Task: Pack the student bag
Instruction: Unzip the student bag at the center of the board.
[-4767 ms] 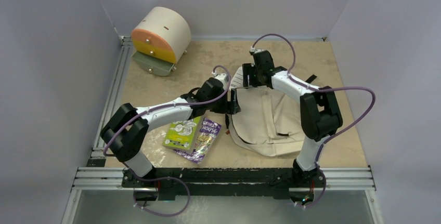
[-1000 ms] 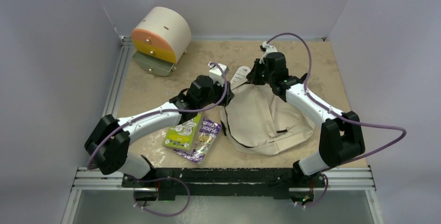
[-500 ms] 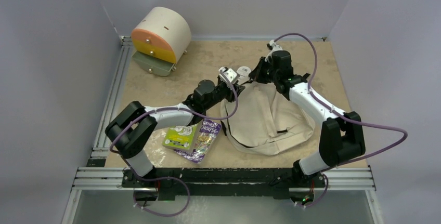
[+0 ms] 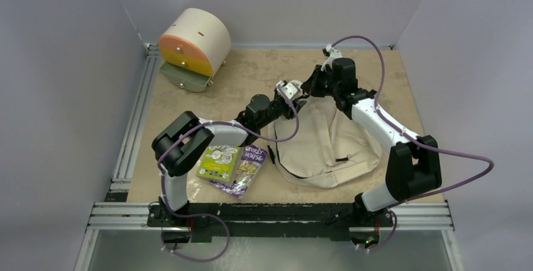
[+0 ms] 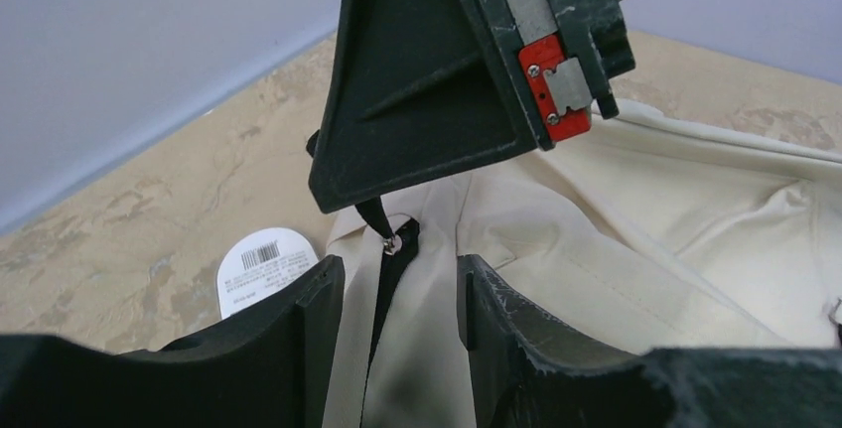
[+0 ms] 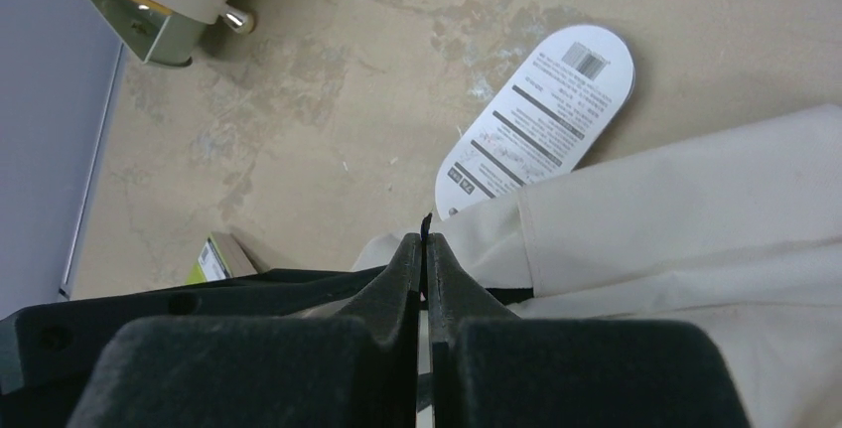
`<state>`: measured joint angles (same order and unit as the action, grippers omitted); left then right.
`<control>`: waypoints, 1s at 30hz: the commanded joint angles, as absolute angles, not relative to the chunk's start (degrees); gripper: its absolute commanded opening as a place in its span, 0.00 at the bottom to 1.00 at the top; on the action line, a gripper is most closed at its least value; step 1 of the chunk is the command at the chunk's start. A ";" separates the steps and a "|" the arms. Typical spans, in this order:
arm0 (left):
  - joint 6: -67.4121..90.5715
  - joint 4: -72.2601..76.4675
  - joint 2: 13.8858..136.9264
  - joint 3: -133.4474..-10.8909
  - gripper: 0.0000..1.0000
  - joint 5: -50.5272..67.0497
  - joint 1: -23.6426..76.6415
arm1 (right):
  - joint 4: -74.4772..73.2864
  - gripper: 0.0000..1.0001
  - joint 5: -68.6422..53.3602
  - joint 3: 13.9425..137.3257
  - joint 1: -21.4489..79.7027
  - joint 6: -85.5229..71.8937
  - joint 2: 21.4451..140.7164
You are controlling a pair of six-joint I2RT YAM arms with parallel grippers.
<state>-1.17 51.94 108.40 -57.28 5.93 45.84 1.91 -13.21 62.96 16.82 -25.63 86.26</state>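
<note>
Cream student bag (image 4: 327, 142) lies rumpled; right gripper (image 6: 424, 249) pinches its black zipper pull (image 5: 374, 219), left gripper (image 5: 397, 281) half-open.

Top camera looks steeply down from 6 o'clock, far off. Both wrist cameras hang close over the 12 o'clock edge of the student bag (image 5: 635, 210) — sharing sight of the white barcoded item beside it.

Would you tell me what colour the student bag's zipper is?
Black zipper on the cream student bag; the left wrist view shows it best.
</note>
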 commanded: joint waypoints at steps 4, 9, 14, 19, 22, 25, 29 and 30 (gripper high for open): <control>-3.77 62.57 112.41 -61.27 0.45 7.56 46.19 | 10.91 0.00 -16.80 63.41 16.61 -21.52 84.78; -3.68 66.90 114.90 -61.94 0.43 2.99 46.40 | 11.08 0.00 -18.57 63.89 16.61 -22.52 85.40; -2.86 69.55 117.01 -63.42 0.42 0.35 46.43 | 10.81 0.00 -19.65 64.07 16.62 -22.96 85.78; -2.18 70.19 118.39 -65.21 0.38 0.18 46.43 | 10.73 0.00 -20.67 64.15 16.61 -23.33 86.03; -1.71 70.38 118.88 -65.80 0.31 -1.60 46.41 | 10.48 0.00 -20.91 64.25 16.61 -23.44 86.37; -1.12 70.68 119.22 -66.13 0.20 -2.79 46.41 | 10.12 0.00 -21.07 64.25 16.61 -23.55 86.32; -0.71 70.66 119.62 -66.70 0.07 -3.28 46.41 | 9.86 0.00 -20.69 63.84 16.62 -23.64 85.90; -0.63 70.60 119.70 -66.78 0.03 -3.21 46.41 | 9.77 0.00 -20.40 63.75 16.61 -23.64 85.69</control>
<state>-1.91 65.76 119.50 -63.59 -2.37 46.19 6.46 -17.78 62.39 16.32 -23.11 87.00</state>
